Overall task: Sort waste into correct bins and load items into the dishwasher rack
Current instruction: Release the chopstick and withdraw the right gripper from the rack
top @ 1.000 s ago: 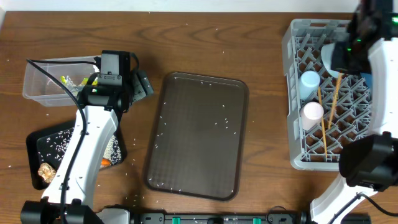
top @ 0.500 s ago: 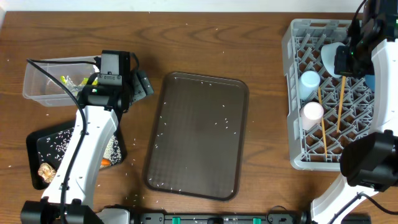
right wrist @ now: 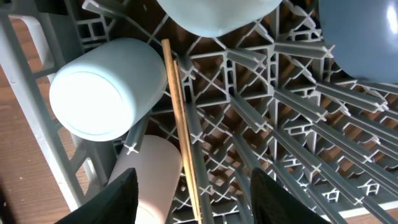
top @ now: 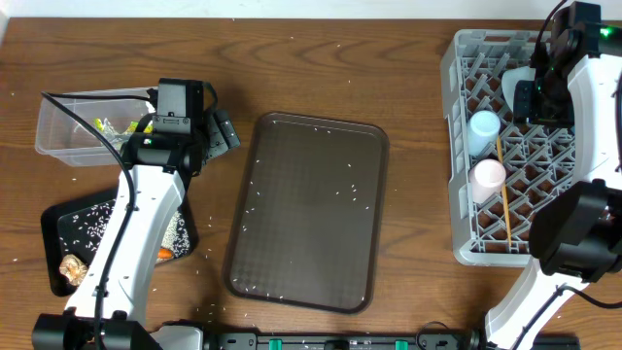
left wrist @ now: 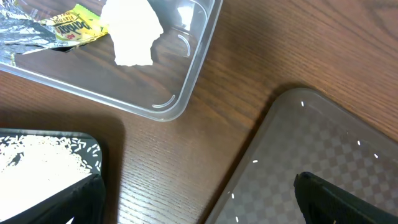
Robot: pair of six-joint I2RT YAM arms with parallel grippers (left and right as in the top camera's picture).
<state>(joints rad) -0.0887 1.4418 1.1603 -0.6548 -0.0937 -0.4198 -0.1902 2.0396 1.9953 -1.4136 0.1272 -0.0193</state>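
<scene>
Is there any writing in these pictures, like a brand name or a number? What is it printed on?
Yellow-green wrapper lying in the clear tub: dark printed lettering, too blurred and crumpled to read.
No other word, number or sign shows in any view.

Large blue plate [right wrist: 365,36] cropped; small bowl [right wrist: 217,14] cropped.

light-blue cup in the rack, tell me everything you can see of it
The light-blue cup is a plain smooth cylinder, plastic by its look, its flat closed end facing up, so it seems to stand mouth down. It sits in the grey dishwasher rack near the left wall, the pink cup next to it. In the right wrist view a wooden chopstick runs along its side, seemingly touching.
</scene>
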